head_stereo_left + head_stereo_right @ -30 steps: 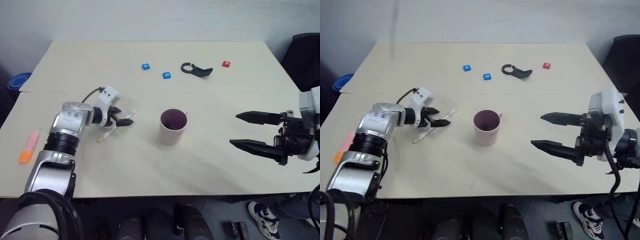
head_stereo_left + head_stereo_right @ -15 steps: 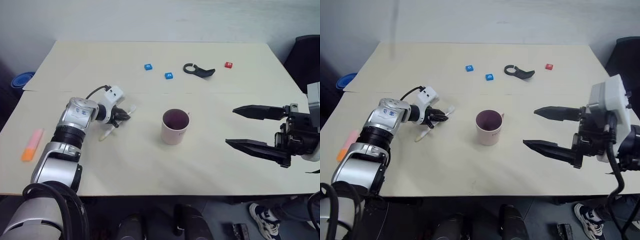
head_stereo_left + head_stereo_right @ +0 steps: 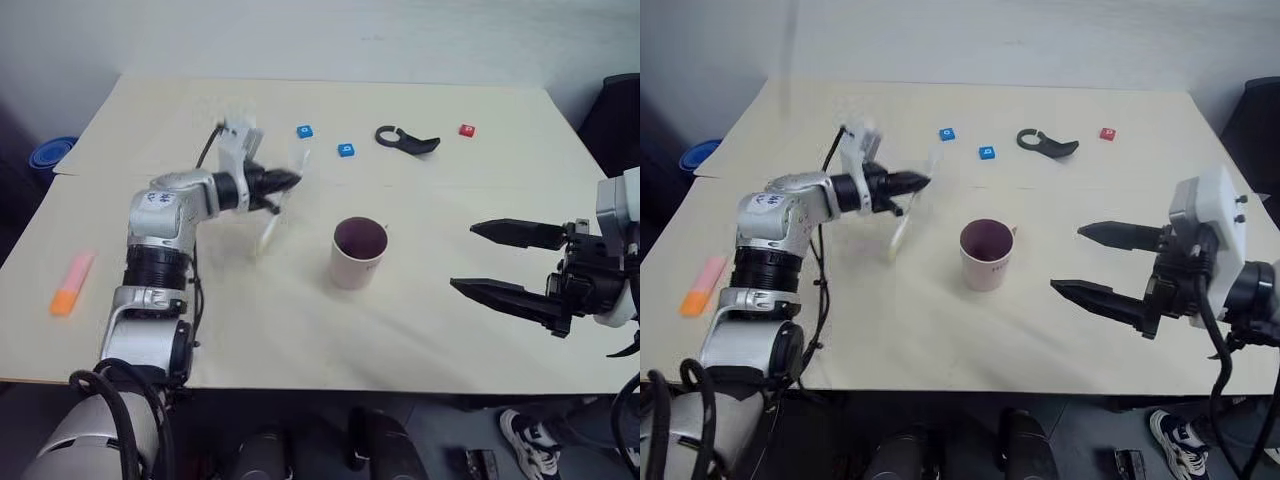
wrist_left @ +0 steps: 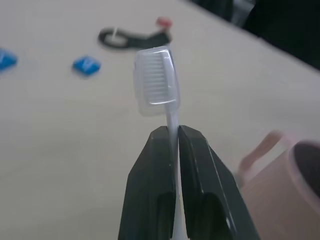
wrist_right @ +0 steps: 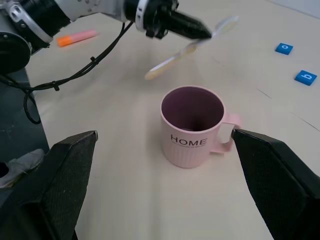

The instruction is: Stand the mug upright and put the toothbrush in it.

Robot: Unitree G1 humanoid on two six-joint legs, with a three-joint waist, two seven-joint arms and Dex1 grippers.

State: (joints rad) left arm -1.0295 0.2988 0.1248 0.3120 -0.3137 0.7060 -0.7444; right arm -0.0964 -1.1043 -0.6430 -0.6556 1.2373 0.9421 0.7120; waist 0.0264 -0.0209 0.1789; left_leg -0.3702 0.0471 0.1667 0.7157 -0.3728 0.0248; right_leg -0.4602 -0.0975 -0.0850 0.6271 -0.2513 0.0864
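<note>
Pale cream table, matte and smooth, fills the space in front of a plain light wall, with a faint seam crossing it from side to side. Near its middle stands the mug, upright: a pale pink cylinder with fine vertical ribbing, a looped side handle, the dark word "HOME" on its wall and a dark maroon inside.

To the mug's left, raised clear of the table, the left gripper has its two black fingers pinched tight on the toothbrush. That brush is slim and translucent white, its bristled head under a clear plastic cap just past the fingertips, its pale yellowish handle slanting down toward the table. The silver left arm reaches forward with the wrist bent toward the mug, gripper roughly level.

On the right, the right gripper hangs above the table with its long, tapered black fingers spread wide, gripping nothing, pointing at the mug from well apart.

At the far side lie two small blue square tiles, a small red tile and a black curved clip. Near the left edge lies a thick pink-and-orange marker.
</note>
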